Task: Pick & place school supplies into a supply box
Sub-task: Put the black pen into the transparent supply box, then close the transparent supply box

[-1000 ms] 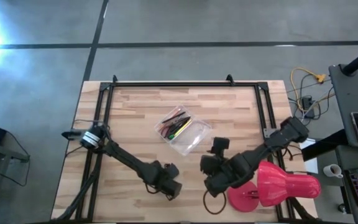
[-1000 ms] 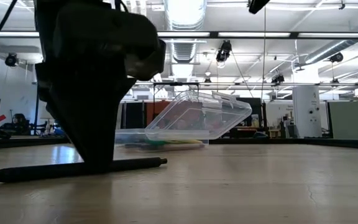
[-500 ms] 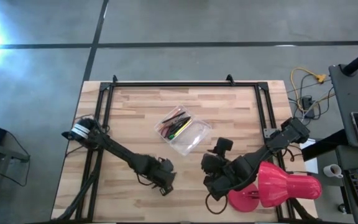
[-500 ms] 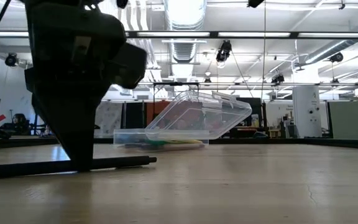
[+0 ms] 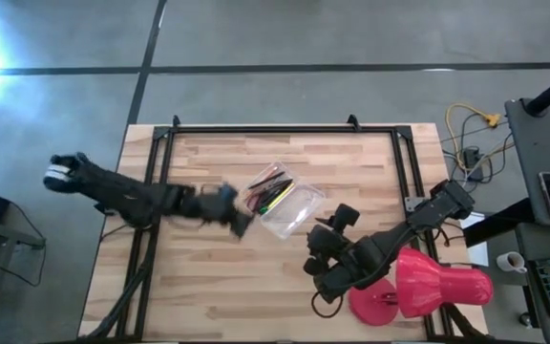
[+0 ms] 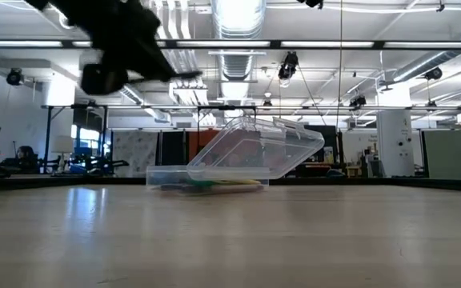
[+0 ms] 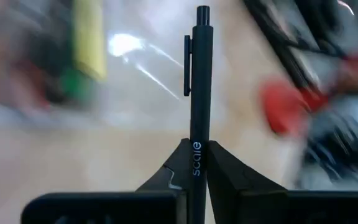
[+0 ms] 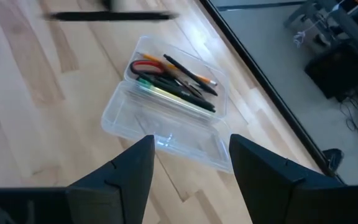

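Observation:
The clear supply box (image 5: 280, 201) lies open at mid-table, its lid (image 6: 254, 148) tilted up. Red-handled scissors (image 8: 146, 64), dark pens and a yellow marker (image 8: 176, 101) lie in its tray. My left gripper (image 5: 240, 222) hangs just left of the box, above the table, shut on a black pen (image 7: 197, 81). The low view shows that pen (image 6: 174, 76) high over the tabletop. My right gripper (image 5: 318, 258) stands open near the table's front right, pointing toward the box (image 8: 166, 112), with nothing between its fingers. My left gripper pinches the pen's barrel (image 7: 196, 134) between its two fingertips, which lie across the pen. The clip end (image 7: 201, 25) sticks out past the fingers. The pen is lifted clear of the table and looks about level.
A big red lamp (image 5: 428, 287) lies at the front right corner beside my right arm. A black metal frame (image 5: 275, 129) borders the table's far, left and right sides. Bare wood shows in front of the box (image 6: 230, 232).
My left gripper has shut on the black pen where it lay near the table's front edge. It has then risen and gone toward the far edge, up to the box's left side. The pen has left the table and hangs clear.

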`<state>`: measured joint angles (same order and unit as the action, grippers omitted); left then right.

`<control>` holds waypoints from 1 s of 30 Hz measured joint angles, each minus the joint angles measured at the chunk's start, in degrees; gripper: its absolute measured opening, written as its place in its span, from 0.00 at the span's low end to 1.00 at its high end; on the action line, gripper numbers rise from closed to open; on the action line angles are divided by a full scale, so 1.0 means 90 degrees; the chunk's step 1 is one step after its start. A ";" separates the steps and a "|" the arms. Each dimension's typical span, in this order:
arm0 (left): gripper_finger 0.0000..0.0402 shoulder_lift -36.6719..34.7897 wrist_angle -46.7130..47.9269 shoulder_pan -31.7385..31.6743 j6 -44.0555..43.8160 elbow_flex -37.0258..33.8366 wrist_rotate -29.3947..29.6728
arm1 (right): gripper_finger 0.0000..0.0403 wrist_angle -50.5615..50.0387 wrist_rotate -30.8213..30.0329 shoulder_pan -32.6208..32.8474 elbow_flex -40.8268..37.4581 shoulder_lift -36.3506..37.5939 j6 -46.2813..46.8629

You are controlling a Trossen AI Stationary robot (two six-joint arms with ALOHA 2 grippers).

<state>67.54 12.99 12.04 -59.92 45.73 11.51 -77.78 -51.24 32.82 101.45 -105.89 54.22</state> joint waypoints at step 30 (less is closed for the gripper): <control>0.28 0.3692 0.2458 -0.3334 0.4350 0.3037 -0.2098 | 0.50 0.0219 0.2175 -0.0021 -0.1262 -0.0017 0.2675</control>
<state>100.78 35.11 -17.97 -20.77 73.07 -7.37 -75.80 -31.67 32.63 90.09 -106.03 78.29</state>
